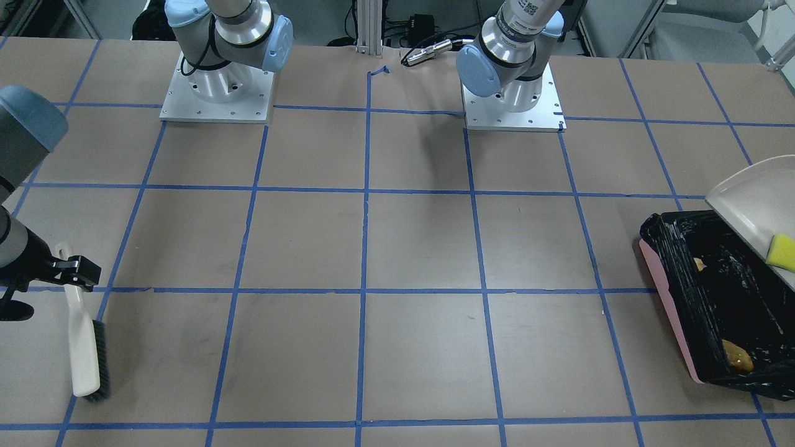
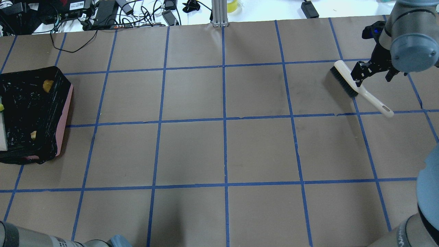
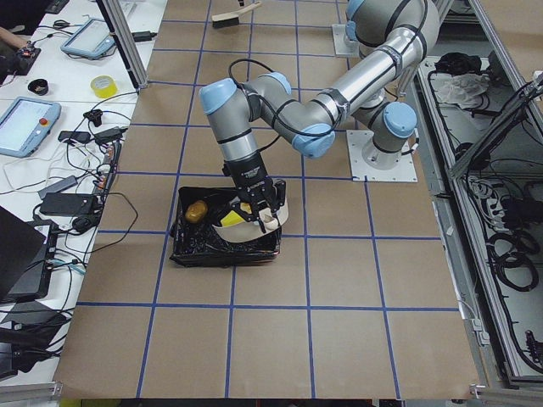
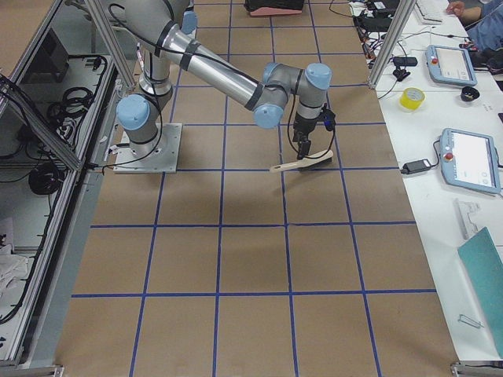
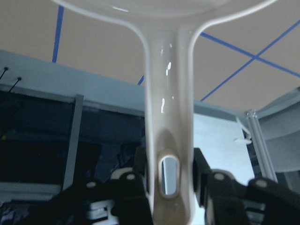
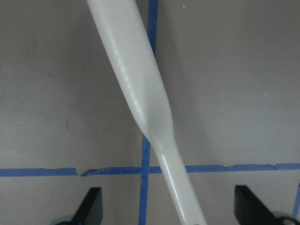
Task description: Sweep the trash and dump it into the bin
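Dustpan (image 1: 754,202) tilts over the bin (image 1: 667,304) rim, wedge (image 1: 784,251) seemingly at its lip.

Bright even light; soft shadows; wrist views sharp.

You've got a pink bin (image 1: 666,305) w/ glossy black liner (image 1: 714,279) just below the black left gripper (image 5: 169,171). Cream dustpan (image 1: 754,198) at it, w/ bright yellow wedge (image 1: 784,251). Orange-yellow lump (image 1: 737,357) too. Under the black right gripper (image 2: 374,73): cream brush (image 2: 368,95), black bristles (image 2: 343,82). Table (image 1: 422,242) is brown w/ blue grid.
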You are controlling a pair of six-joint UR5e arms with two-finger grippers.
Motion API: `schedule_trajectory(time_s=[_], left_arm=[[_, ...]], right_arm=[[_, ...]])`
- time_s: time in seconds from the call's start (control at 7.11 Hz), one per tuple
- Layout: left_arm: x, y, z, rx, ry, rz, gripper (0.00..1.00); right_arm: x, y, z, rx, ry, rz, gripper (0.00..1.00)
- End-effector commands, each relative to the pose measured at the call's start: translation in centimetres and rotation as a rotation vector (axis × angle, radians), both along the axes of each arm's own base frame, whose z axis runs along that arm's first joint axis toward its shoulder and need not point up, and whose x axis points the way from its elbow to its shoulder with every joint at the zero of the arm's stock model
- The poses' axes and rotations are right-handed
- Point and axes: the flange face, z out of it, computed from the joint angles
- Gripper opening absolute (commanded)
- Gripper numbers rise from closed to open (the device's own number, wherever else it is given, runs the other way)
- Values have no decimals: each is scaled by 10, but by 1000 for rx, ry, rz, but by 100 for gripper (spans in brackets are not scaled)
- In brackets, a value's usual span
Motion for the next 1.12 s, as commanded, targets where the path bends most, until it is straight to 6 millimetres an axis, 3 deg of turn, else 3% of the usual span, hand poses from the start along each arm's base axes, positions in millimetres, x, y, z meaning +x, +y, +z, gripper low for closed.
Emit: schedule_trajectory(time_s=[0.0,0.28,0.42,0.7,0.84,0.98], left_arm=[[-81,-24,14,1,-189,-106,0],[-88,-11,-3,-45,-246,-98,0],[-88,-11,-7,-39,-242,-98,0],[-88,-19,-26,-60,-255,-103,0],[-88,-11,-21,-60,-236,-114,0],[-75,-11,-14,-80,-106,-215,0]], right_arm=[[18,6,40,-41,4,23,100],[61,14,84,-75,0,75,100],[93,17,99,-82,-1,113,100],[143,45,132,-86,-7,105,100],[157,60,148,-95,-7,92,100],[172,73,158,-84,-12,74,100]])
